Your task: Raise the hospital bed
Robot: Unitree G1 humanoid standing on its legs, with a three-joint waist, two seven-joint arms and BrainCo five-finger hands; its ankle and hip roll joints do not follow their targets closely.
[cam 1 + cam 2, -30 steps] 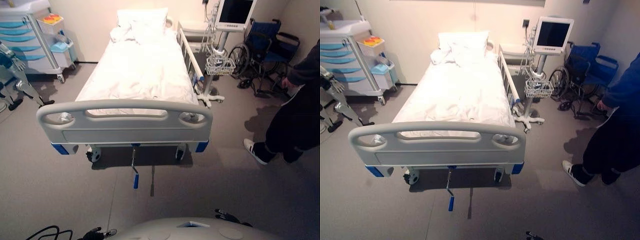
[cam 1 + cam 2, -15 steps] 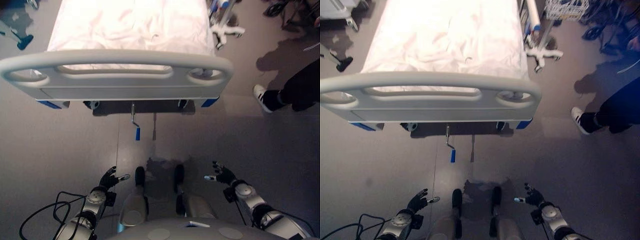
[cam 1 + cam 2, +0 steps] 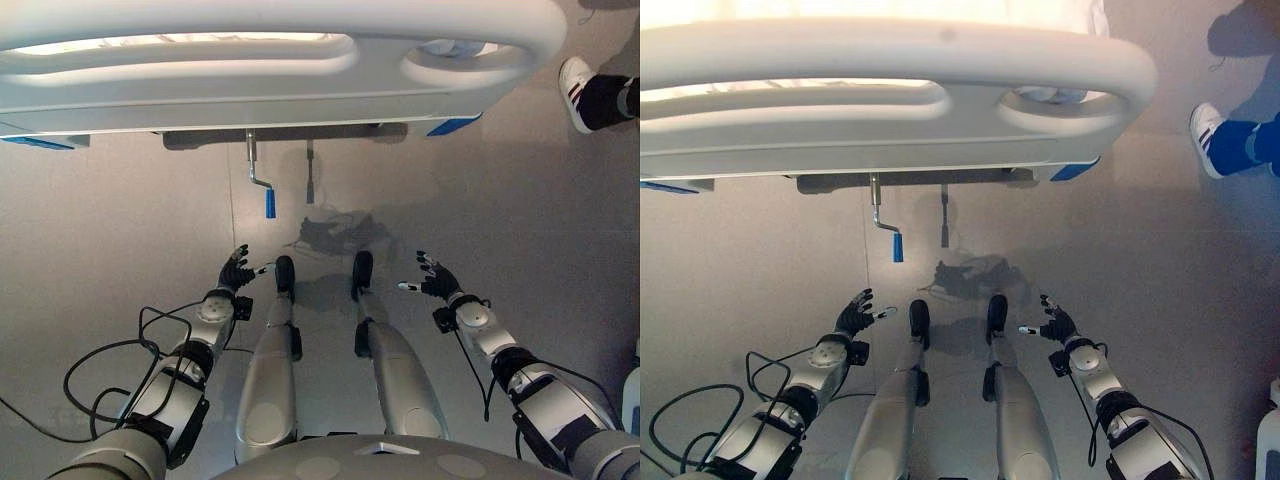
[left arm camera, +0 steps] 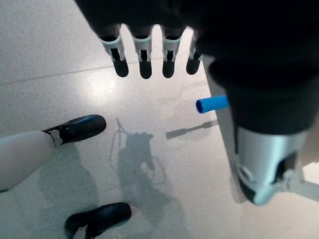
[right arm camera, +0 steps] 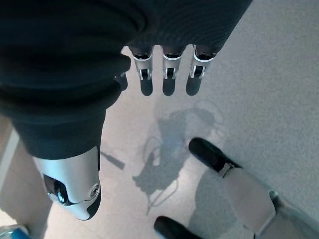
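Grey floor [image 3: 120, 230] under the bed footboard [image 3: 270, 75] — each robot hand, left [image 3: 236, 271] and right [image 3: 434, 280], released.

Both eye views sit on the head, facing steeply down at the floor [image 3: 120, 230] before the bed's footboard [image 3: 300, 75]; slightly offset, they share footboard, blue-handled crank [image 3: 897, 246] and both arms. Left wrist view looks along the left robot hand [image 4: 149, 55] from very close, floor beyond, crank handle tip in frame. Right wrist view does likewise past the right robot hand [image 5: 167, 74].
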